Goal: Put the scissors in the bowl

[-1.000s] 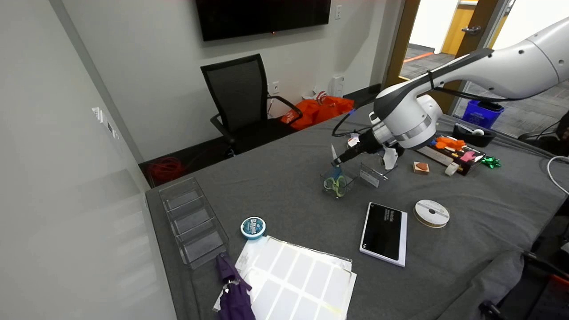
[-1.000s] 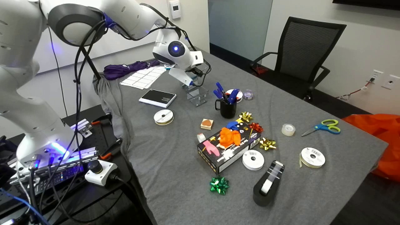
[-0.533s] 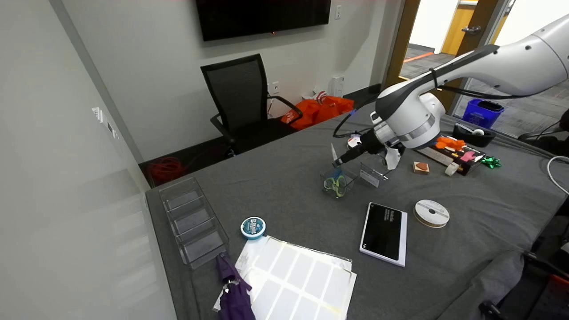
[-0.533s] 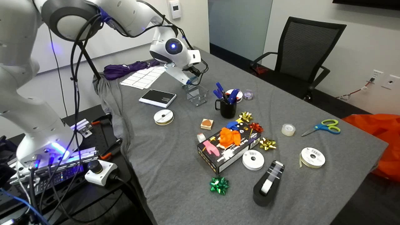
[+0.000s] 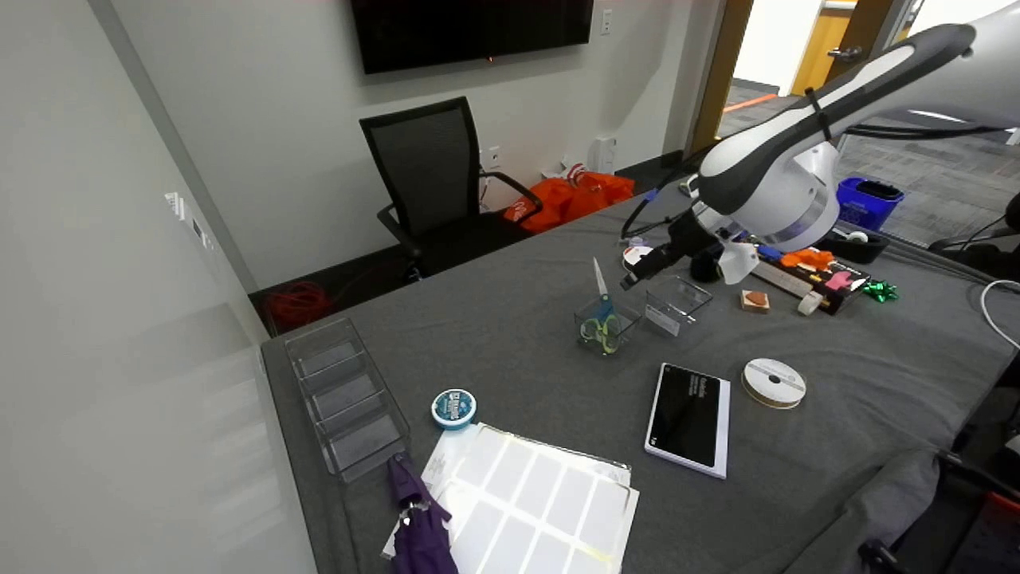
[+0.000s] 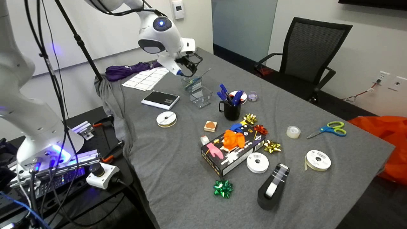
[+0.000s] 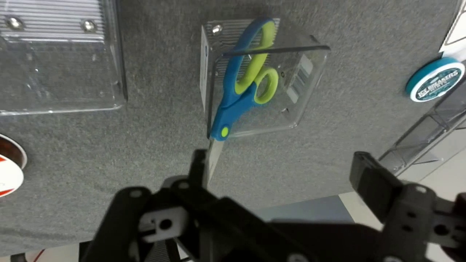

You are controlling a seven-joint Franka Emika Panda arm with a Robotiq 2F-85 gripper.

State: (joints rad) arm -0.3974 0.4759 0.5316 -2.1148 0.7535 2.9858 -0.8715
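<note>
Scissors [image 5: 603, 307] with blue-and-green handles stand handles down in a clear open container [image 5: 631, 320], blade up over its rim. They also show in the wrist view [image 7: 238, 98]. My gripper [image 7: 282, 160] is open and empty, with one finger beside the blade. In an exterior view the gripper [image 5: 629, 281] is just beside the blade, apart from it. I take the clear container for the bowl [image 6: 239, 96]; a small white spool of red ribbon lies behind the black mug. The wrist view cuts it off at the left edge [image 7: 10, 176].
A second clear tray [image 5: 681, 299] stands beside the container. A black mug with blue pens [image 6: 232, 109] is close by. Another pair of scissors [image 6: 332, 128] lies at the far table corner. A notebook [image 5: 688, 418] and ribbon spool [image 5: 773, 381] lie nearer the robot base.
Half a second ago my gripper was at the scissors. It has now moved up and a little to the side, fingers apart. The scissors have stayed in the clear container.
</note>
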